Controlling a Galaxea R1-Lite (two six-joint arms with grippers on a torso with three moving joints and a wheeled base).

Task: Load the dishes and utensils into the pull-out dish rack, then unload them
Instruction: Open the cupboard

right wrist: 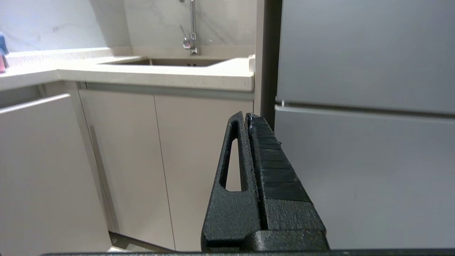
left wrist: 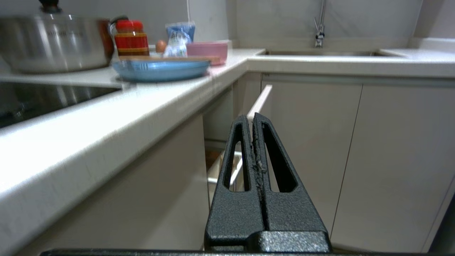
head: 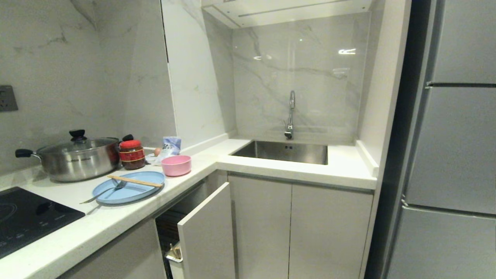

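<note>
Legible text: none, as the dark lettering on the steel pot [head: 79,158], the print on the blue-and-white packet [head: 171,146], the band on the red-lidded jar [head: 131,154] and the cooktop [head: 23,221] markings cannot be read.

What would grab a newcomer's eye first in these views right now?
Probably the light-blue plate on the counter's left stretch, with the chopsticks and fork lying across it and the pink bowl just behind. Next, the pull-out rack's front panel standing partly out below the counter. Both grippers hang low before the cabinets, jaws shut and empty: left gripper, right gripper.
</note>
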